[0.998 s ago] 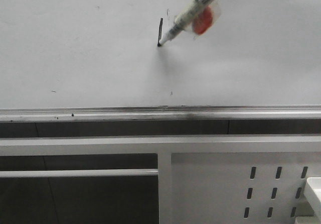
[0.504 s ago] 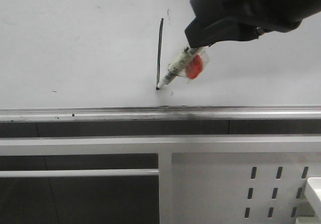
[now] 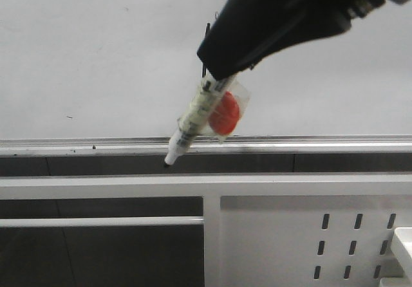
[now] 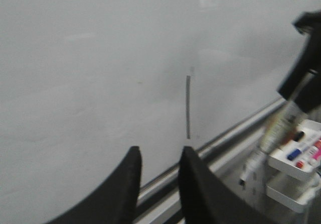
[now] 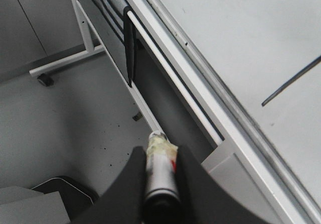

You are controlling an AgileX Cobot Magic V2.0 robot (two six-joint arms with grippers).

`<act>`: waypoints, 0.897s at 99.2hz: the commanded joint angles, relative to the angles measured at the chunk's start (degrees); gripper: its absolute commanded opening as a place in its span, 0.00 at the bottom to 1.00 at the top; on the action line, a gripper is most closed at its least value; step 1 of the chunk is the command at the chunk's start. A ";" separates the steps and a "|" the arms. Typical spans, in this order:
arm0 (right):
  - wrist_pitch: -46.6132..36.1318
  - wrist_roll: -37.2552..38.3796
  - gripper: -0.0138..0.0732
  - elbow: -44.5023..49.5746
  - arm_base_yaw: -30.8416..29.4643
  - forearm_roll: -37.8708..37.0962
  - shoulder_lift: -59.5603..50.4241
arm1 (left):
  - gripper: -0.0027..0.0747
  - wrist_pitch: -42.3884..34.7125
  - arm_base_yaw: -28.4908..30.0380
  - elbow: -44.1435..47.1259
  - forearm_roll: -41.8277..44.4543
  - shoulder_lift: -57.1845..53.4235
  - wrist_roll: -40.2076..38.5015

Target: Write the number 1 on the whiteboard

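With the 1 [image 4: 188, 107] drawn on the whiteboard [image 3: 96, 55], mostly hidden at 12 o'clock behind the right gripper [image 5: 159, 156] clamped on the marker [image 3: 196, 116], writing looks finished; next is stowing the marker, while the left gripper [image 4: 159, 156] idles empty, fingers slightly apart.

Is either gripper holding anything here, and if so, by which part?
The right gripper is clamped on the marker by its rear barrel, tip pointing away. The left gripper holds nothing, fingers apart.
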 commanded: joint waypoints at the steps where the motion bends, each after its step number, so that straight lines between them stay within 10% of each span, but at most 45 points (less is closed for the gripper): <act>1: -0.19 -0.65 0.08 -5.07 0.12 -1.17 -0.15 | 0.59 -5.48 -2.16 -2.24 1.43 3.47 -0.82; 89: 6.90 -2.55 0.08 -18.21 3.48 -0.94 6.77 | 0.48 -13.73 -3.86 -17.70 15.73 35.79 1.13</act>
